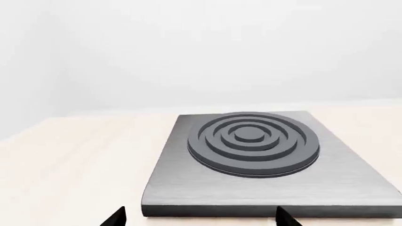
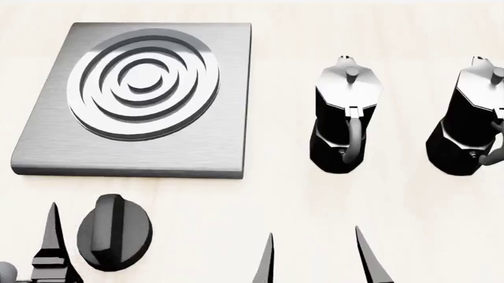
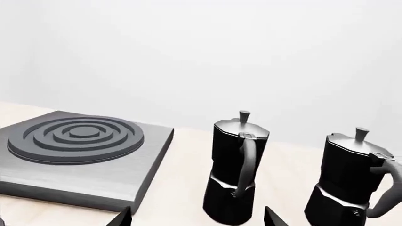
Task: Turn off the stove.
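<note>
A pale tabletop [image 2: 284,200] was seen from above in the head view. On it lay the stove [image 2: 138,100], a flat square grey metal plate with a round burner of concentric rings, set toward the far left. Its knob [image 2: 114,232], round, black and ridged, lay apart from the plate, just in front of the plate's near edge. Two black moka pots stood to the right: the nearer moka pot [image 2: 343,118] and the farther moka pot [image 2: 468,121], both well apart from the knob.

The left gripper [image 2: 59,259] was placed just beside the knob. Only one of its fingers was clearly shown in the head view, and two tips with a wide gap between them were shown in the left wrist view; nothing was held in it. The right gripper [image 2: 319,259] was seen with its jaws spread wide and empty, pointed toward the gap between stove and pots.

The step in hand was judged to be reaching for the knob with the left arm. For a good result, the jaws would have to be centred over the raised ridge, closed squarely on it, and then turned about the knob's own axis, so that the knob was rotated rather than pushed across the tabletop.
</note>
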Available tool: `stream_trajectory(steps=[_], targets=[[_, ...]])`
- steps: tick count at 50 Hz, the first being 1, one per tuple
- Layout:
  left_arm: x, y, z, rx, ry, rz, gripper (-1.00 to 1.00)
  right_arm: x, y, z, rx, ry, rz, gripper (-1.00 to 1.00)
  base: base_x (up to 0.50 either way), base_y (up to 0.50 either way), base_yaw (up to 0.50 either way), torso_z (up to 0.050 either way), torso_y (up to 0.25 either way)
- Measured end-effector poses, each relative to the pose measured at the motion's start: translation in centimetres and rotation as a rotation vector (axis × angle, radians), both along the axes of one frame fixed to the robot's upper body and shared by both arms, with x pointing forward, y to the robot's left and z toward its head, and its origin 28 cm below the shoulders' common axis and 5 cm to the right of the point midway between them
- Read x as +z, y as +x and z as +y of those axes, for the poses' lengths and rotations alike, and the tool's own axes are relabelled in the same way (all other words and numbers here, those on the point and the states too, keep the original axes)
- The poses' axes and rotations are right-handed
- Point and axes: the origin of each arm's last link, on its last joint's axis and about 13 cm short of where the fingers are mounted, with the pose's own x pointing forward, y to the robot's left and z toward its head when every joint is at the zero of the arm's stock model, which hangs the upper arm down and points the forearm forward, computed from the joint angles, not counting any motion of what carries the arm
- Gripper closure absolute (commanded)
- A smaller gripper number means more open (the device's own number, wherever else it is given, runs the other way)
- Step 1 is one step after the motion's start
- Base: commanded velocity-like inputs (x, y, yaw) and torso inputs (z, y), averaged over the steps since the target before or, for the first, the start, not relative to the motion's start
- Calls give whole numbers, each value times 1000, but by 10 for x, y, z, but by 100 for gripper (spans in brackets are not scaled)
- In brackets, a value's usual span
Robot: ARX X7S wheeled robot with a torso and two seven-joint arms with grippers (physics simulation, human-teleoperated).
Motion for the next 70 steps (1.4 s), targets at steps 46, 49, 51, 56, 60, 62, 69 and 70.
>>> stream_trajectory(steps=[46,49,51,56,60,62,69,70], targets=[[36,-15,-4,-112,10,-124,-100,43,13,3,-6,-6,-131,-100,0,0,0,0,0],[38,-16,-5,-116,10,-131,-100,46,14,3,-3,-5,-140,-100,0,0,0,0,0],[39,-16,-5,-118,10,-137,-100,49,14,4,-2,-5,-147,-100,0,0,0,0,0],[42,-17,-5,-122,9,-149,-100,54,15,4,0,-5,-162,-100,0,0,0,0,0],[46,-17,-5,-124,4,-159,-100,58,16,5,2,-4,-173,-100,0,0,0,0,0],[48,-17,-5,-125,1,-165,-100,60,16,5,4,-5,-178,-100,0,0,0,0,0],[54,-19,-6,-130,-7,-185,-100,66,17,5,8,-7,-194,-100,0,0,0,0,-1],[55,-19,-6,-130,-8,-188,-100,67,17,5,8,-7,-197,-100,0,0,0,0,0]])
